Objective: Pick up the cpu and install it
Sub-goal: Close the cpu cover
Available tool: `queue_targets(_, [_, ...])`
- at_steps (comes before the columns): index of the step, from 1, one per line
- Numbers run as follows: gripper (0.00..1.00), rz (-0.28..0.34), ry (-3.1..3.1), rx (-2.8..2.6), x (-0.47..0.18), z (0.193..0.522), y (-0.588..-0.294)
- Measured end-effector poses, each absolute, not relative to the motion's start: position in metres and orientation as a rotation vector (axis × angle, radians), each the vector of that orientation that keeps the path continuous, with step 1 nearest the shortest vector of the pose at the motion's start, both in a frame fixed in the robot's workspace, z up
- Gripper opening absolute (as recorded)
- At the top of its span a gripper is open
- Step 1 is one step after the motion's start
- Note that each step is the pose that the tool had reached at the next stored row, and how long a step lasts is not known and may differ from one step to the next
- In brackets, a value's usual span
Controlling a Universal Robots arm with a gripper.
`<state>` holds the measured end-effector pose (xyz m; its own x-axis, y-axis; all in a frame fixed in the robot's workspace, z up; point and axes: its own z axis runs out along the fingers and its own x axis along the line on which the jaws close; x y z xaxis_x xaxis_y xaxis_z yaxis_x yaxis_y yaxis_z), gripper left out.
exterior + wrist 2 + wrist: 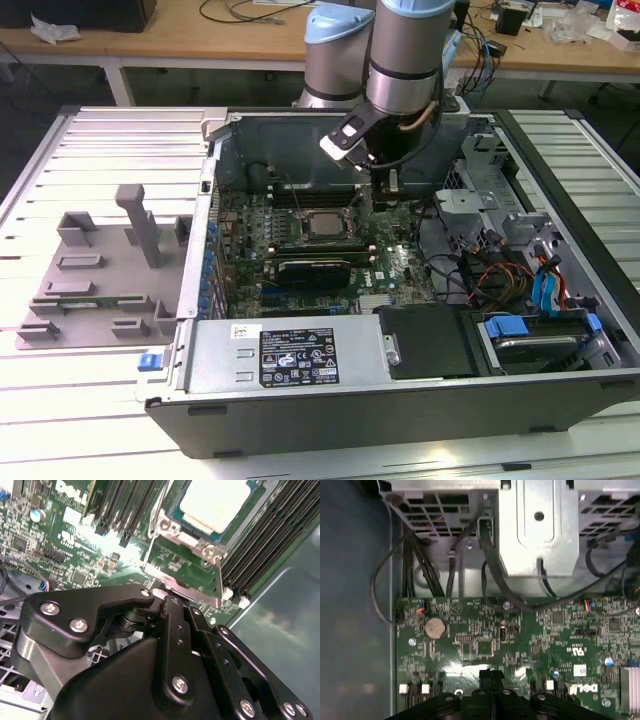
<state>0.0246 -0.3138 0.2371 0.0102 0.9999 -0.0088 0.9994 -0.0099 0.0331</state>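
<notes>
The cpu [322, 222] lies flat, its silvery-white plate up, inside the socket frame [322, 236] on the motherboard [392, 268]. That puts it near the middle of the open computer case [400, 425], which rests on the slatted worktop [60, 400]. In the second wrist view the cpu [215, 502] sits square inside the metal socket frame [172, 530]. I cannot tell whether that frame is latched over it. The chip is square, so it has no long axis to line up. The memory slots [250, 555] run alongside the socket.

In the exterior view the cpu lies at about 8 o'clock from the gripper [391, 192], near it but apart. The gripper hangs low over the board beside the socket. In both wrist views its fingers [485, 674] are pressed together with nothing between them, so I judge it to be empty and the chip already placed. The one arm reaches down from 12 o'clock of the case.

Farther out, a black card [315, 268] lies at 6 o'clock of the socket. A coin cell [434, 628] sits on the board. A grey tray [100, 270] stands on the worktop at 9 o'clock of the case.

The board carries white print. A black-and-white label [298, 355] sits on the metal cover at 6 o'clock.
</notes>
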Motion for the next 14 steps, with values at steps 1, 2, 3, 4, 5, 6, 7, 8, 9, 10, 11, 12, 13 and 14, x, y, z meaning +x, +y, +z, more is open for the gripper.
queue_targets(1, [0.11,0.028,2.188,2.211,0.019,0.237,-0.313])
queue_targets(2, [0.11,0.030,2.186,2.211,0.014,0.237,-0.313])
queue_targets(3, [0.11,0.031,2.184,2.212,0.008,0.237,-0.312])
queue_targets(4, [0.11,0.032,2.182,2.214,0.003,0.237,-0.311])
queue_targets(5, [0.11,0.032,2.181,2.215,0.000,0.237,-0.310])
queue_targets(6, [0.11,0.032,2.180,2.215,-0.002,0.237,-0.310])
queue_targets(7, [0.11,0.033,2.178,2.216,-0.005,0.237,-0.309])
queue_targets(8, [0.11,0.033,2.176,2.218,-0.009,0.237,-0.308])
queue_targets(9, [0.11,0.033,2.175,2.220,-0.012,0.237,-0.307])
queue_targets(10, [0.11,0.032,2.173,2.221,-0.013,0.237,-0.307])
queue_targets(11, [0.11,0.033,2.172,2.222,-0.013,0.237,-0.307])
queue_targets(12, [0.11,0.033,2.172,2.222,-0.013,0.237,-0.307])
queue_targets(13, [0.11,0.033,2.172,2.222,-0.013,0.237,-0.307])
queue_targets(14, [0.11,0.033,2.172,2.222,-0.014,0.237,-0.307])
